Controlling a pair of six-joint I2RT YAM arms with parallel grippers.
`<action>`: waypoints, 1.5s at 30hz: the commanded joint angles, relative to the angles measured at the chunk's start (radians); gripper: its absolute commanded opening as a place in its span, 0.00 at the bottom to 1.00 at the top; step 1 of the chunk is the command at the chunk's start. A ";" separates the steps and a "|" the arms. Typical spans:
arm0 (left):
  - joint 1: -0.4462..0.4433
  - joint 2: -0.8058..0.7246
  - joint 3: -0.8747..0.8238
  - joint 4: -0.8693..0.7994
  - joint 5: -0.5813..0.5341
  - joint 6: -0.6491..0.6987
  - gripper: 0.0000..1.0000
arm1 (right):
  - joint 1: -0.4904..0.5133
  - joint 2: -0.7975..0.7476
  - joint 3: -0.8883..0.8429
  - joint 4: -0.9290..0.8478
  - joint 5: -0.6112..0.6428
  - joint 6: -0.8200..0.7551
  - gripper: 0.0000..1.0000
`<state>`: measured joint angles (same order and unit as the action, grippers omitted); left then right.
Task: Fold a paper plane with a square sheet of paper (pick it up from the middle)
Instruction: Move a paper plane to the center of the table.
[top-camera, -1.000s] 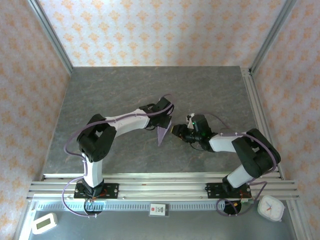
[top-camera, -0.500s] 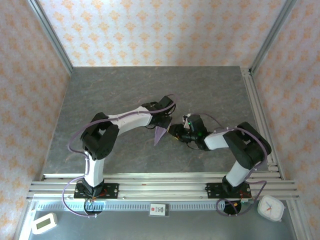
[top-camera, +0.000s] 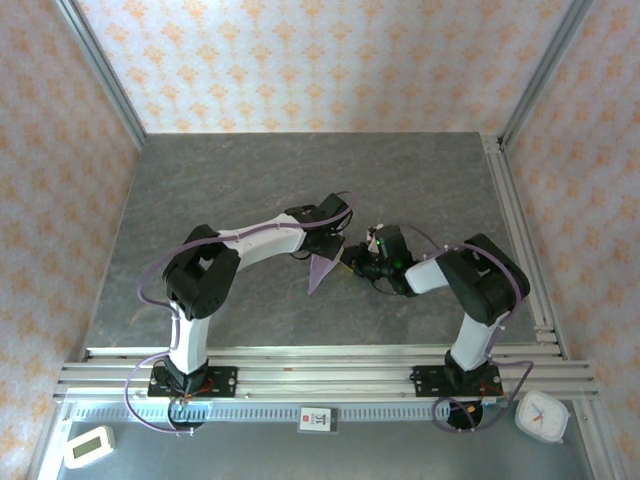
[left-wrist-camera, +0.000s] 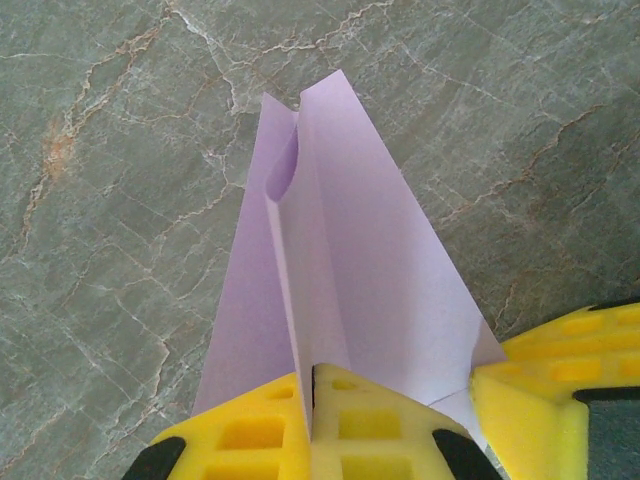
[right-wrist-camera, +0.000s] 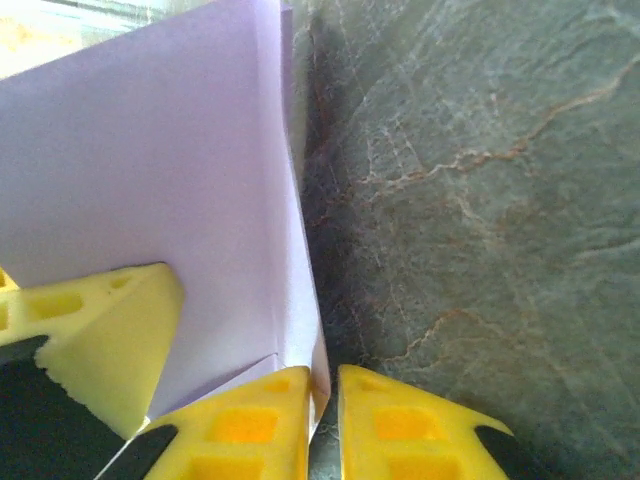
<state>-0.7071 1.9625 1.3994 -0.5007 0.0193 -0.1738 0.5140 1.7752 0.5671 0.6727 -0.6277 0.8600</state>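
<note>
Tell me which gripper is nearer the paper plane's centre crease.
Left. The left gripper clamps the paper plane on that crease at its wide end; the right gripper pinches a wing's outer edge, off to the side.

The plane (left-wrist-camera: 340, 250) is pale lilac, the desk (top-camera: 250, 180) grey-green marble with rusty veins. The left gripper (left-wrist-camera: 310, 410) and right gripper (right-wrist-camera: 323, 415) are yellow, the walls (top-camera: 300, 60) cream with orange floral motifs.

The left arm (top-camera: 250, 238) and right arm (top-camera: 455, 275) bend inward so the left hand (top-camera: 331, 248) and right hand (top-camera: 350, 262) sit nearly tip to tip, both with jaws pinched together.
</note>
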 joint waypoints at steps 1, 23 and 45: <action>-0.005 0.000 -0.019 0.003 0.012 0.007 0.00 | -0.004 0.015 0.004 0.043 -0.003 0.007 0.03; -0.032 -0.121 -0.250 0.204 0.083 -0.188 0.36 | -0.005 0.057 -0.047 0.100 -0.013 0.013 0.00; -0.074 -0.006 -0.296 0.227 -0.119 -0.220 0.33 | -0.236 -0.226 -0.006 -0.159 -0.037 -0.071 0.45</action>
<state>-0.7856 1.8919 1.1110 -0.2344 -0.0219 -0.3717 0.2943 1.6176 0.5652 0.5777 -0.6712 0.8257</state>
